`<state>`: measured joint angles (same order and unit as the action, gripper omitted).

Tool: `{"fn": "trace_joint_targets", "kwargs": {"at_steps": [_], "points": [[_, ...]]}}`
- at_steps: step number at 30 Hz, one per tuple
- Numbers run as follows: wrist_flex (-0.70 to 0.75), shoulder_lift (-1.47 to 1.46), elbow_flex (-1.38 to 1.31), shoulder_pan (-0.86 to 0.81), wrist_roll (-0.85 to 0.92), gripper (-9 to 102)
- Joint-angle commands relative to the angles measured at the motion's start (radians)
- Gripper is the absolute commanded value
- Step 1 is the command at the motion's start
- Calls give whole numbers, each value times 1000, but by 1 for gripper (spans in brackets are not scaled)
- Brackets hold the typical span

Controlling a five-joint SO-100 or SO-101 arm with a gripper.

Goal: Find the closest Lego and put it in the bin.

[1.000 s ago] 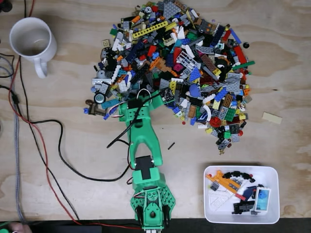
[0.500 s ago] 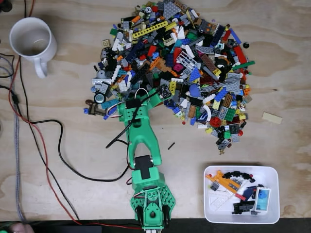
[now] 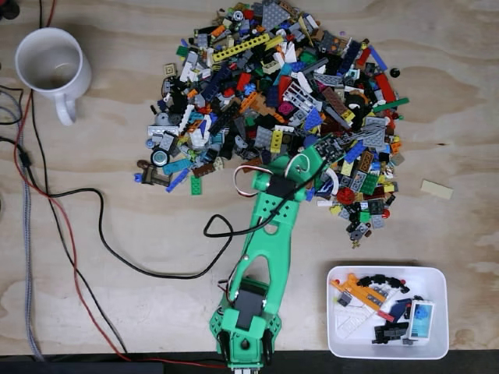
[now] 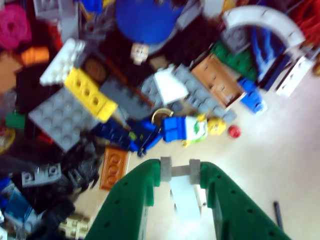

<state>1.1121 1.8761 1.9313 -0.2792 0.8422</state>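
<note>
A big pile of mixed Lego pieces [image 3: 281,93] covers the upper middle of the wooden table. My green gripper [image 3: 321,152] hangs over the pile's lower right edge. The wrist view is blurred, but there the gripper [image 4: 180,167] has its jaws close together with a pale grey flat Lego piece [image 4: 182,192] spanning the gap. Just ahead of the tips lies a blue and green minifigure [image 4: 190,129] with a yellow head. The white bin [image 3: 437,288] sits at the lower right and holds several pieces.
A white mug [image 3: 48,62] stands at the upper left. Black and red cables [image 3: 93,234] trail across the left side toward the arm base [image 3: 243,343]. A lone tan piece [image 3: 436,189] lies right of the pile.
The arm has swung to the right, carrying the gripper from the pile's lower middle edge to its lower right part. The black cable has shifted with it.
</note>
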Motion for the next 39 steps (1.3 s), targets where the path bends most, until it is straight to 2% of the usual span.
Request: {"fn": "trace_joint_targets", "kwargs": {"at_steps": [1, 3, 8, 12, 15, 22, 25, 32, 33, 36, 39], "points": [[-26, 169, -83, -449, 225, 4], [-37, 163, -118, -601, 275, 4], [-187, 167, -83, -897, 370, 4], [-256, 172, -61, -1060, 430, 4], [-296, 192, 37, -1114, 492, 5], [-319, 330, 204, -1121, 548, 5], [-325, 413, 270, -1134, 577, 14], [-379, 456, 281, -1127, 560, 15], [-387, 468, 273, -1101, 557, 8], [-422, 532, 278, -934, 572, 0], [-353, 650, 350, -704, 634, 0]]}}
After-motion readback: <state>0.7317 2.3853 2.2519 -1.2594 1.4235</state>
